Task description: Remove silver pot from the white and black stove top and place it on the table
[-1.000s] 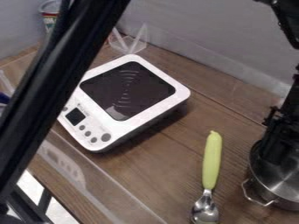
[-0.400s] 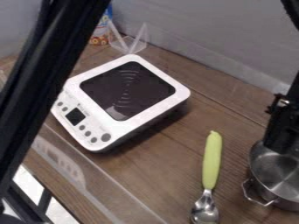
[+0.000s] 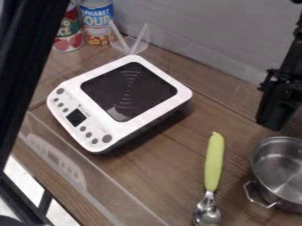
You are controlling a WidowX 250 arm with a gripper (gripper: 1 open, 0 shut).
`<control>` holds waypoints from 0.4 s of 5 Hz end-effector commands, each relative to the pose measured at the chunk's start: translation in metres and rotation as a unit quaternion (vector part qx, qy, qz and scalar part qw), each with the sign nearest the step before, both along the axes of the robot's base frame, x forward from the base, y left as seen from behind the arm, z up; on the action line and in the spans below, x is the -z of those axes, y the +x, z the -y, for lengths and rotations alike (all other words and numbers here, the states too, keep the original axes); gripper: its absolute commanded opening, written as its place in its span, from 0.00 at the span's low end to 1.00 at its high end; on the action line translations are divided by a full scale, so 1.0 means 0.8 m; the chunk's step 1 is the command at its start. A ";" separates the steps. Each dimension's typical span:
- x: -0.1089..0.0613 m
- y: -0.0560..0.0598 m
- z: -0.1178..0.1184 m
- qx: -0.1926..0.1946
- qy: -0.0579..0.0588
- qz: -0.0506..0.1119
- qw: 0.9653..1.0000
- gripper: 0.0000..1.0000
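Since the earlier frame the black gripper (image 3: 281, 99) has lifted off the small round shiny silver pot (image 3: 281, 173) and now hangs above it, apart from it; the dark bar across the left side has also swung away, baring the cans behind. Whether the jaws stand wide or narrow cannot be told, since their tips are blurred and cut by the right edge.

Below the jaws, the pot sits upright on the brown wood-grain counter (image 3: 177, 141), mouth up, empty, one small side handle pointing toward the lower left. It is partly cut off by the frame edge.

Just left of the pot lies a metal spoon with a pale green handle (image 3: 211, 177), its long axis running nearly straight toward the camera, bowl nearest the front edge.

Well to the left of the jaws rests the white rounded-square stove top (image 3: 118, 101) with its black ringed cooking surface bare and a row of round buttons along the near-left side. Two labelled cans (image 3: 85, 26) stand behind it at the far corner.
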State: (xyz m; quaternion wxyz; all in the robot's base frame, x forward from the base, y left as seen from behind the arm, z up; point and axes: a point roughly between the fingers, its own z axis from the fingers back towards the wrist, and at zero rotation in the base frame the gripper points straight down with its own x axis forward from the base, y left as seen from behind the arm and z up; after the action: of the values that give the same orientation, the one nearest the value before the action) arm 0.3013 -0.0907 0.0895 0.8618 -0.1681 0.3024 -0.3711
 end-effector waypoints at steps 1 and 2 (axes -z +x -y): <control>-0.032 -0.009 0.000 0.025 -0.011 0.041 0.999 0.00; -0.020 -0.014 -0.009 0.019 -0.008 0.034 0.999 1.00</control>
State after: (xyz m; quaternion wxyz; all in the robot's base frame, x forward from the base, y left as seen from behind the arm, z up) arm 0.2880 -0.0864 0.0789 0.8532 -0.1642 0.3146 -0.3822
